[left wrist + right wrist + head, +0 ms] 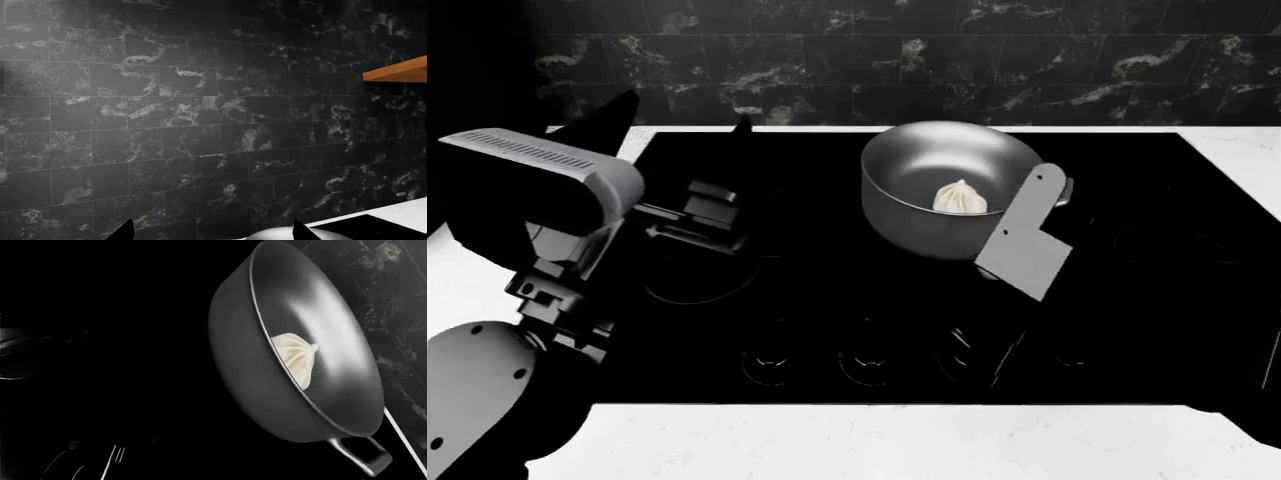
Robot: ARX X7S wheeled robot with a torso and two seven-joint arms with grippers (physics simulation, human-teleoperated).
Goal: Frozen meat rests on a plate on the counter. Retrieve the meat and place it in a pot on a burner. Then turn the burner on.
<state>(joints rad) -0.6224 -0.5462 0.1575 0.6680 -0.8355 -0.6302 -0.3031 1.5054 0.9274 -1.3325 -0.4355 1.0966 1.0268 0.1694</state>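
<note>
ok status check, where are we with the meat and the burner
Meat sitting in the pot on the cooktop. Left fingers spread, empty. Right gripper state unclear. Burner controls untouched, nothing blocking.

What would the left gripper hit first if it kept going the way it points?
Probably the black tiled wall: the left wrist view, past the left gripper, shows mostly tiles. The pot rim sits just beneath that line, so depth is uncertain.
</note>
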